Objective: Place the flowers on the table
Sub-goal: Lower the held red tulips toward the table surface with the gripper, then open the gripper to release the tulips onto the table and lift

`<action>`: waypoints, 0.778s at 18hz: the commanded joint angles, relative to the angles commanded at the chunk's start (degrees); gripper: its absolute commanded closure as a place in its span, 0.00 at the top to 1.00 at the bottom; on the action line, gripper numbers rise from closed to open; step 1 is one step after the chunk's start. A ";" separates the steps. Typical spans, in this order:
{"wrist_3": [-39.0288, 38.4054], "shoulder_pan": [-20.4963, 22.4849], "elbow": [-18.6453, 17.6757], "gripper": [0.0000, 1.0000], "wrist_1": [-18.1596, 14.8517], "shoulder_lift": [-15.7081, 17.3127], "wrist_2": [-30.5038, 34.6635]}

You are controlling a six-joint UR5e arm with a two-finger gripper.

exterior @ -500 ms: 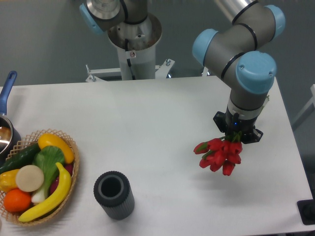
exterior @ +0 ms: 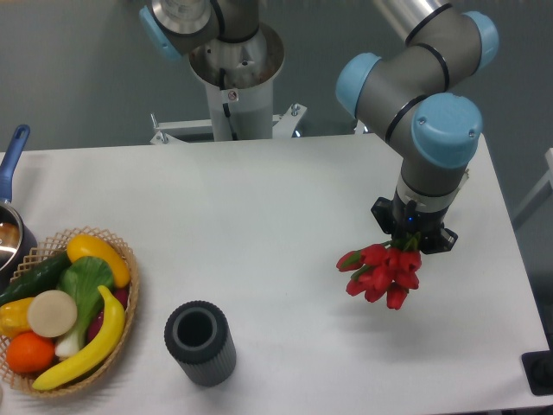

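While our pincer [exterior: 409, 242] is clamped on the flowers [exterior: 380, 272] by their stems, holding them over the right side of the desk [exterior: 259, 225], we judge them light, soft and easily crushed, so stems remain the safest hold.

I am seeing one bunch of flowers [exterior: 380, 272], one dark cylinder [exterior: 200, 342], one basket [exterior: 121, 298], one banana [exterior: 82, 350] and one orange [exterior: 29, 352].

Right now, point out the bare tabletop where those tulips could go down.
Widest bare stretch: the table middle, between the wicker basket, the dark cylinder and the flowers in the gripper. The front right corner below the tulips is bare too. The left edge is crowded.
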 joint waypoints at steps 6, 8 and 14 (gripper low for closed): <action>0.00 -1.85 -0.62 0.29 0.00 -2.37 -0.26; -0.18 -2.11 -0.97 0.46 0.09 -2.73 -0.88; -2.72 -2.20 -4.22 1.00 6.40 -2.64 -1.49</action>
